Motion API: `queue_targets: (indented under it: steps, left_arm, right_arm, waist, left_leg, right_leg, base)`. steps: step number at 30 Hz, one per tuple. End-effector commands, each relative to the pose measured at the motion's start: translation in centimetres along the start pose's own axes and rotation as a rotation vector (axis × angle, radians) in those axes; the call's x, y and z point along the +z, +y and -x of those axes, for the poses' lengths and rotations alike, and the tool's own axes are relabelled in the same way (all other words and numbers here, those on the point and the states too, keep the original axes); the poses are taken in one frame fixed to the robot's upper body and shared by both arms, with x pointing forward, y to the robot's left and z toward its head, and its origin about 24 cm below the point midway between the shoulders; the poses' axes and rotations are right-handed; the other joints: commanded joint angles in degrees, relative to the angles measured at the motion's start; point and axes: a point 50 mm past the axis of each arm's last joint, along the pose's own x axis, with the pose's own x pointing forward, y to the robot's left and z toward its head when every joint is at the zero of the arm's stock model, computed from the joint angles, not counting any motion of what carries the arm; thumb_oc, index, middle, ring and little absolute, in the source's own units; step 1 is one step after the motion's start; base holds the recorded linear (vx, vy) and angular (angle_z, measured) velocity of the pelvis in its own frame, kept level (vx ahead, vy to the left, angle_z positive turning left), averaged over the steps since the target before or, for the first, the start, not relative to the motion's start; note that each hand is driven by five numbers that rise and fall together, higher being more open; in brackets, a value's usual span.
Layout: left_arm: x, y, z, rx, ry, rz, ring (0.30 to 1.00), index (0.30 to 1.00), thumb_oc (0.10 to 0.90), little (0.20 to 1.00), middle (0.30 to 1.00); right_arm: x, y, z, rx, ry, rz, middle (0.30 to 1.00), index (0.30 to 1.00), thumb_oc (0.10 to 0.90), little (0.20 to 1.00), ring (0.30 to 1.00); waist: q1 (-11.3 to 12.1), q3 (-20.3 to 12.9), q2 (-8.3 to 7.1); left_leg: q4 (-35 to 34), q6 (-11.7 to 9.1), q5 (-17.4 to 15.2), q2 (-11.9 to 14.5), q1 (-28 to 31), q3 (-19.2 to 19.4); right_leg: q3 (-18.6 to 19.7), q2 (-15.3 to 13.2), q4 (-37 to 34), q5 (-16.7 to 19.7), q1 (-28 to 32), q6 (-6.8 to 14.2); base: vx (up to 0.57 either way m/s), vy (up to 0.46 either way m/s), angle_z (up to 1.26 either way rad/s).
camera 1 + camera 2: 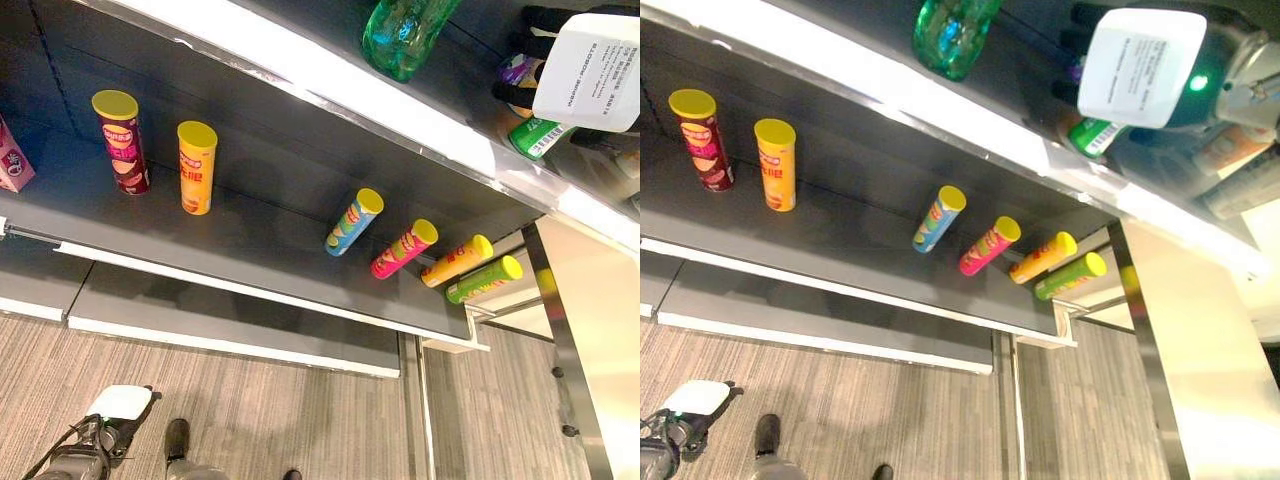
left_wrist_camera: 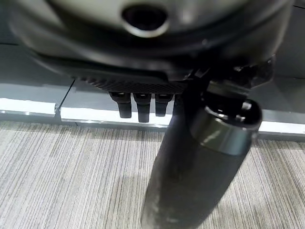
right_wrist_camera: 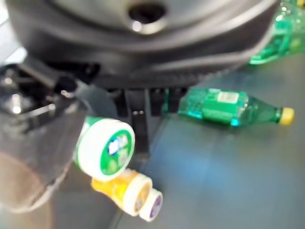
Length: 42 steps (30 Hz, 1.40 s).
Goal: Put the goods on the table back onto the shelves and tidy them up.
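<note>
Where visible, six chip tubes [image 1: 198,166], perhaps two green bottles [image 3: 224,107].

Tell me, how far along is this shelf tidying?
Six chip cans already stand on the lower shelf. The right hand is up at the upper shelf, open beside a green-lidded can. A green bottle stands upright there. The left hand hangs open near the floor.

dark shelves [image 1: 250,240] with white edge strips stand over grey striped carpet [image 1: 300,420].
</note>
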Motion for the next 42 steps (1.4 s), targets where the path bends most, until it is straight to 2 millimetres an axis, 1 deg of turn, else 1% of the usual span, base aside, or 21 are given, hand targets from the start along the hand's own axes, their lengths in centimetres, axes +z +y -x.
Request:
queue_targets:
  steps: [1, 3, 6, 8, 10, 11, 17, 19, 20, 23, 24, 25, 26, 28, 31, 33, 34, 38, 40, 41, 42]
  left_arm:
    - [-0.7, 5.1, -1.8, 0.192, 0.025, 0.026, 0.900, 0.900, 0.800, 0.900, 0.900]
    - [-0.7, 5.1, -1.8, 0.191, 0.024, 0.023, 0.900, 0.900, 0.800, 0.900, 0.900]
    - [-0.4, 4.6, -1.8, 0.179, 0.017, 0.035, 0.900, 0.900, 0.800, 0.900, 0.900]
    - [-0.3, 4.6, -1.9, 0.177, 0.015, 0.034, 0.900, 0.900, 0.800, 0.900, 0.900]
    - [-0.1, 4.5, -2.0, 0.168, 0.009, 0.032, 0.900, 0.900, 0.800, 0.900, 0.900]
    - [0.1, 4.4, -2.0, 0.163, 0.004, 0.033, 0.900, 0.900, 0.800, 0.900, 0.900]
    - [0.3, 2.9, -2.0, 0.107, 0.012, 0.016, 0.900, 0.900, 0.800, 0.900, 0.900]
    - [0.4, 3.0, -2.0, 0.109, 0.010, 0.016, 0.900, 0.900, 0.800, 0.900, 0.900]
    - [0.0, 1.8, -1.7, 0.071, 0.031, -0.008, 0.900, 0.900, 0.800, 0.900, 0.900]
    - [-0.1, 1.2, -1.5, 0.050, 0.045, -0.015, 0.900, 0.900, 0.800, 0.900, 0.900]
    - [-0.7, 0.4, -1.1, 0.018, 0.073, -0.027, 0.900, 0.900, 0.800, 0.900, 0.900]
    - [-0.7, 0.4, -1.1, 0.019, 0.073, -0.027, 0.900, 0.900, 0.800, 0.900, 0.900]
    - [-1.2, -0.6, -0.6, -0.013, 0.106, -0.017, 0.900, 0.900, 0.800, 0.900, 0.900]
    - [-1.0, -1.5, -0.2, -0.036, 0.117, 0.001, 0.900, 0.900, 0.800, 0.900, 0.900]
    - [-0.5, -3.0, 0.3, -0.070, 0.136, 0.043, 0.900, 0.900, 0.800, 0.900, 0.900]
    - [-0.1, -4.2, 0.9, -0.099, 0.153, 0.079, 0.900, 0.900, 0.800, 0.900, 0.900]
    - [-0.1, -4.2, 0.9, -0.098, 0.153, 0.080, 0.900, 0.900, 0.800, 0.900, 0.900]
    - [1.4, -6.8, 2.0, -0.165, 0.177, 0.150, 0.900, 0.900, 0.800, 0.900, 0.900]
    - [3.1, -8.4, 2.6, -0.204, 0.190, 0.218, 0.900, 0.900, 0.800, 0.900, 0.900]
    - [5.9, -9.9, 3.1, -0.235, 0.187, 0.304, 0.900, 0.900, 0.800, 0.900, 0.900]
    - [7.4, -10.4, 3.2, -0.241, 0.178, 0.345, 0.900, 0.900, 0.800, 0.900, 0.900]
  right_arm:
    - [-5.1, 2.7, 3.8, 0.161, 0.273, 0.068, 0.900, 0.900, 0.800, 0.900, 0.900]
    - [-5.4, 2.7, 4.0, 0.158, 0.290, 0.078, 0.900, 0.900, 0.800, 0.900, 0.900]
    - [-6.9, 2.6, 5.1, 0.152, 0.369, 0.111, 0.900, 0.900, 0.800, 0.900, 0.900]
    - [-7.2, 2.5, 5.4, 0.149, 0.383, 0.121, 0.900, 0.900, 0.800, 0.900, 0.900]
    - [-7.8, 2.2, 5.9, 0.132, 0.417, 0.149, 0.900, 0.900, 0.800, 0.900, 0.900]
    - [-7.9, 2.1, 6.0, 0.126, 0.420, 0.153, 0.900, 0.900, 0.800, 0.900, 0.900]
    - [-8.7, 1.5, 6.6, 0.102, 0.446, 0.208, 0.900, 0.900, 0.800, 0.900, 0.900]
    - [-8.7, 1.5, 6.7, 0.103, 0.445, 0.210, 0.900, 0.900, 0.800, 0.900, 0.900]
    - [-9.1, 1.1, 7.0, 0.086, 0.454, 0.252, 0.900, 0.900, 0.800, 0.900, 0.900]
    - [-9.5, 0.7, 7.4, 0.072, 0.465, 0.284, 0.900, 0.900, 0.800, 0.900, 0.900]
    - [-9.9, 0.0, 7.7, 0.043, 0.473, 0.326, 0.900, 0.900, 0.800, 0.900, 0.900]
    - [-9.9, -0.1, 7.7, 0.043, 0.474, 0.328, 0.900, 0.900, 0.800, 0.900, 0.900]
    - [-10.2, -0.8, 8.0, 0.009, 0.481, 0.368, 0.900, 0.900, 0.800, 0.900, 0.900]
    - [-10.6, -1.2, 8.7, 0.000, 0.507, 0.392, 0.900, 0.900, 0.800, 0.900, 0.900]
    - [-11.0, -1.8, 9.4, -0.021, 0.532, 0.415, 0.900, 0.900, 0.800, 0.900, 0.900]
    - [-10.9, -2.1, 9.8, -0.034, 0.530, 0.435, 0.900, 0.900, 0.800, 0.900, 0.900]
    - [-10.9, -2.2, 9.9, -0.035, 0.531, 0.437, 0.900, 0.900, 0.800, 0.900, 0.900]
    - [-10.1, -3.1, 10.3, -0.077, 0.490, 0.457, 0.900, 0.900, 0.800, 0.900, 0.900]
    - [-9.4, -3.1, 10.7, -0.074, 0.467, 0.459, 0.900, 0.900, 0.800, 0.900, 0.900]
    - [-8.7, -3.7, 11.6, -0.088, 0.485, 0.449, 0.900, 0.900, 0.800, 0.900, 0.900]
    - [-8.1, -3.6, 11.9, -0.084, 0.488, 0.424, 0.900, 0.900, 0.800, 0.900, 0.900]
  waist:
    - [0.38, 1.14, -1.71]
    - [0.15, 0.91, -1.66]
    - [-1.05, 0.00, -1.38]
    - [-1.23, -0.15, -1.34]
    - [-2.27, -0.95, -1.36]
    - [-2.54, -1.13, -1.30]
    - [-4.05, -2.88, -1.42]
    - [-3.96, -2.84, -1.35]
    - [-4.94, -3.67, -1.82]
    - [-5.62, -4.20, -2.05]
    - [-6.51, -5.02, -2.60]
    - [-6.54, -5.01, -2.58]
    - [-7.93, -6.02, -2.87]
    - [-8.95, -6.58, -2.48]
    - [-10.84, -7.68, -1.30]
    - [-12.67, -8.69, -0.32]
    - [-12.75, -8.70, -0.25]
    - [-16.71, -10.48, 2.29]
    - [-19.56, -11.51, 4.47]
    - [-23.13, -12.49, 7.90]
    - [-24.57, -12.73, 9.73]
  left_leg:
    - [-1.63, -0.48, -6.16, -2.86, 2.14, 1.58]
    - [-1.63, -0.35, -5.70, -2.87, 1.96, 1.62]
    - [-1.63, -0.41, -6.30, -2.88, 2.67, 1.73]
    - [-1.63, -0.31, -5.89, -2.84, 2.59, 1.81]
    - [-1.63, -0.43, -6.39, -2.72, 3.46, 2.05]
    - [-1.63, -0.35, -5.93, -2.63, 3.35, 2.20]
    - [-1.63, -0.28, -6.06, -2.36, 4.17, 2.68]
    - [-1.63, -0.29, -6.07, -2.36, 4.13, 2.70]
    - [-1.63, -0.29, -6.25, -2.18, 4.82, 3.01]
    - [-1.63, -0.28, -6.35, -2.10, 5.22, 3.19]
    - [-1.63, -0.28, -6.40, -2.00, 5.65, 3.40]
    - [-1.63, -0.28, -6.41, -2.02, 5.63, 3.40]
    - [-1.63, -0.28, -6.51, -1.97, 6.12, 3.61]
    - [-1.63, -0.24, -6.59, -1.98, 6.39, 3.77]
    - [-1.63, -0.19, -6.67, -1.94, 6.76, 4.20]
    - [-1.63, -0.12, -6.76, -1.90, 7.04, 4.58]
    - [-1.63, -0.11, -6.79, -1.90, 6.95, 4.58]
    - [-1.63, 0.15, -7.30, -1.73, 7.66, 5.97]
    - [-1.63, 0.25, -8.08, -1.59, 8.57, 7.10]
    - [-1.63, 0.63, -8.59, -1.45, 9.42, 8.91]
    - [-1.63, 0.82, -8.83, -1.46, 9.90, 9.70]
  right_leg:
    - [0.25, 6.42, 0.56, 2.97, 4.00, -0.61]
    - [0.18, 6.41, 0.55, 3.36, 3.77, -0.64]
    - [0.53, 6.15, 0.82, 3.69, 4.03, -0.46]
    - [0.58, 6.11, 0.95, 4.05, 3.78, -0.50]
    - [1.02, 6.05, 1.15, 4.07, 4.03, -0.44]
    - [1.05, 6.06, 1.17, 4.27, 3.88, -0.49]
    - [1.79, 6.08, 1.51, 4.87, 3.84, -0.50]
    - [1.81, 6.08, 1.51, 4.87, 3.79, -0.49]
    - [2.22, 6.15, 1.73, 4.82, 3.98, -0.52]
    - [2.35, 6.09, 2.03, 4.98, 4.00, -0.46]
    - [2.37, 6.02, 2.24, 5.12, 4.29, -0.45]
    - [2.36, 6.00, 2.23, 5.11, 4.27, -0.45]
    - [2.54, 5.92, 2.54, 5.45, 4.47, -0.38]
    - [2.65, 5.81, 2.78, 5.59, 4.48, -0.35]
    - [2.86, 5.67, 3.09, 5.77, 4.50, -0.26]
    - [2.95, 5.49, 3.38, 5.88, 4.49, -0.18]
    - [2.94, 5.49, 3.39, 5.88, 4.41, -0.16]
    - [3.77, 5.15, 3.96, 6.09, 3.99, 0.13]
    - [4.90, 4.92, 4.23, 5.93, 3.84, 0.40]
    - [6.38, 4.74, 4.84, 6.11, 3.02, 0.64]
    - [7.06, 4.73, 5.21, 6.19, 2.71, 0.72]
  base:
    - [0.00, 0.000, 0.00]
    - [-0.01, 0.004, 0.02]
    - [-0.01, 0.001, 0.00]
    - [-0.04, 0.003, -0.01]
    - [-0.02, 0.002, -0.01]
    - [0.00, 0.000, 0.00]
    - [-0.03, -0.003, -0.07]
    - [-0.02, -0.004, -0.09]
    - [-0.04, -0.010, -0.05]
    - [-0.03, 0.001, -0.05]
    - [-0.02, 0.007, -0.11]
    - [-0.04, 0.020, -0.09]
    - [-0.03, 0.023, -0.08]
    - [-0.03, 0.033, -0.09]
    - [-0.02, 0.041, -0.07]
    - [-0.02, 0.045, -0.02]
    - [-0.01, 0.037, -0.02]
    - [-0.02, 0.066, -0.11]
    - [0.01, 0.128, -0.29]
    - [0.01, 0.167, -0.44]
    - [0.02, 0.169, -0.54]
